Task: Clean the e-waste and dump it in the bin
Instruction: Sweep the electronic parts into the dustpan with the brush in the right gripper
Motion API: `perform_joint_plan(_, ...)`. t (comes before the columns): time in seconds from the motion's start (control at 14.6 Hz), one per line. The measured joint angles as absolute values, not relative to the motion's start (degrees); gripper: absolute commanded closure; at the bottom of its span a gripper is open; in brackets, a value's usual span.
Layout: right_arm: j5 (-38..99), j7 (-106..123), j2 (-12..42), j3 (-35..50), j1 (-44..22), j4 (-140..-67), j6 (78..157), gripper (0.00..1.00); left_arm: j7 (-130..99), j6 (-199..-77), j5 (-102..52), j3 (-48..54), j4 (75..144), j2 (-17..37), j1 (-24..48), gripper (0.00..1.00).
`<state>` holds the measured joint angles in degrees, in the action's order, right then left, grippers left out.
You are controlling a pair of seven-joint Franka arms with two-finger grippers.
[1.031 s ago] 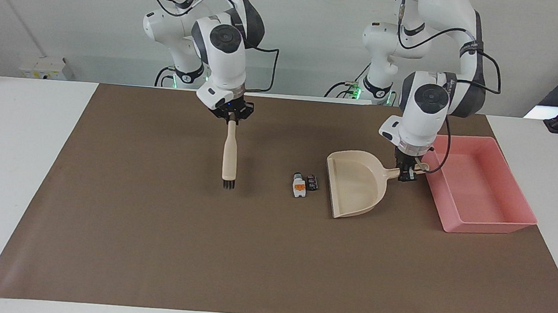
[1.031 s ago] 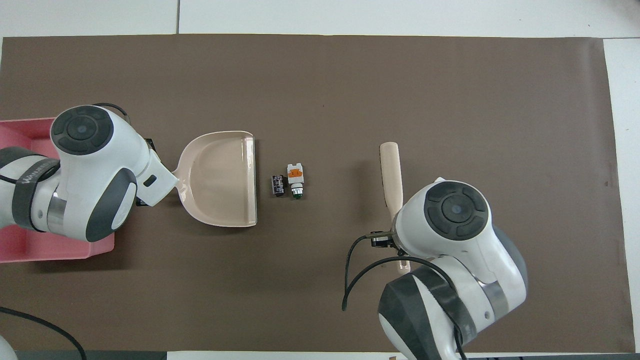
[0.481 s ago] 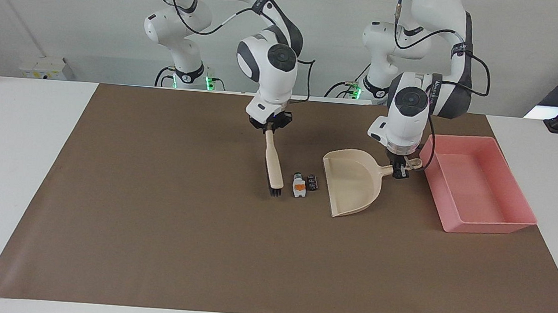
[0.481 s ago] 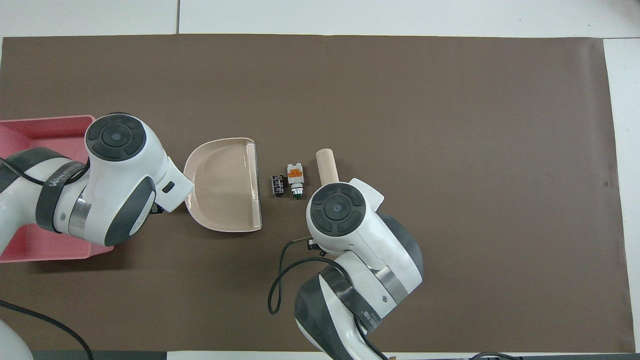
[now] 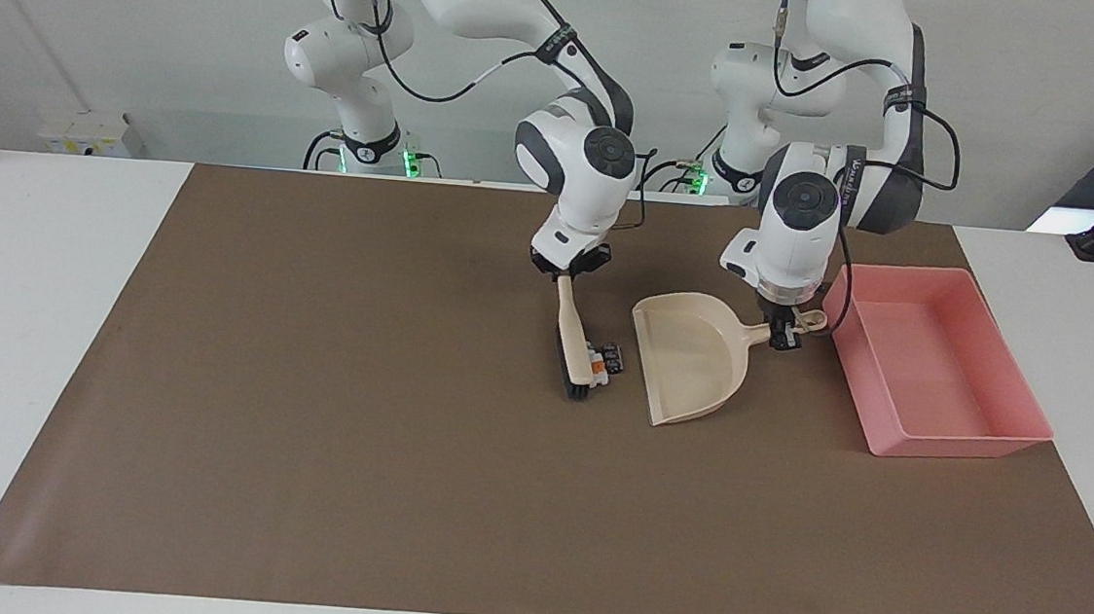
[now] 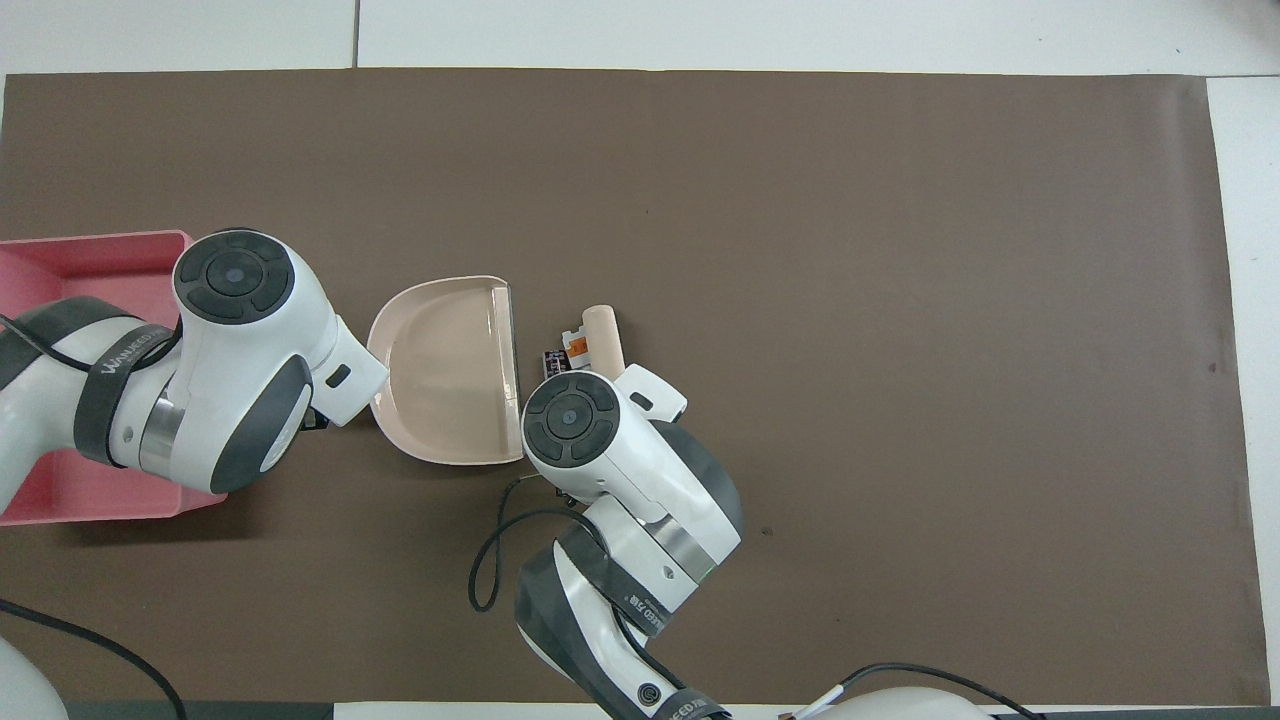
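Note:
The e-waste lies on the brown mat: a white bit with an orange patch [image 5: 599,364] [image 6: 576,344] beside a black chip [image 5: 613,356] [image 6: 552,358]. My right gripper [image 5: 566,274] is shut on the handle of a beige brush [image 5: 570,333] [image 6: 603,335]. The brush's dark bristles [image 5: 580,388] rest on the mat against the white bit. My left gripper [image 5: 785,338] is shut on the handle of the beige dustpan [image 5: 689,357] [image 6: 445,370], whose open edge faces the bits a short gap away. The pink bin [image 5: 971,443] [image 6: 90,262] stands beside the dustpan, at the left arm's end.
The brown mat [image 5: 321,445] covers most of the white table [image 5: 30,305]. In the overhead view both wrists cover their own grippers, and the left arm lies over part of the bin. A black cable [image 6: 490,560] loops from the right arm above the mat.
My right arm has swept the brush across the mat to the e-waste, and the white bit has shifted slightly toward the dustpan. The left arm moved the dustpan a little closer, then stayed still.

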<state>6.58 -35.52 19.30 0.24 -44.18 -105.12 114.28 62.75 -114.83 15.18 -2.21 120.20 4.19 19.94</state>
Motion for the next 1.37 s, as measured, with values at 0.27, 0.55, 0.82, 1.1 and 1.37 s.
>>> perform_joint_plan(0.27, 15.31, -35.31, 19.67, 0.81, -46.35, -104.96, 119.85, 1.00, 62.71, -114.83, 15.19, -2.21, 120.25, 4.19, 19.94, 1.00)
perform_joint_plan(0.55, 34.81, -25.95, 20.66, 2.04, -47.86, -105.16, 126.35, 1.00, 62.67, -114.84, 15.26, -2.26, 120.37, 4.19, 19.94, 1.00)
perform_joint_plan(0.82, 41.41, -23.92, 20.79, 1.97, -47.39, -105.04, 127.18, 1.00, 62.65, -114.84, 15.26, -2.31, 120.44, 4.19, 19.94, 1.00)
perform_joint_plan(1.1, 41.32, -28.72, 18.41, 1.82, -47.08, -104.91, 127.06, 1.00, 62.62, -114.85, 15.25, -2.32, 120.44, 4.19, 19.92, 1.00)
perform_joint_plan(1.37, 33.97, -32.80, 14.24, 1.72, -46.79, -106.25, 123.58, 1.00, 62.78, -114.86, 15.25, -2.40, 120.55, 4.19, 19.11, 1.00)
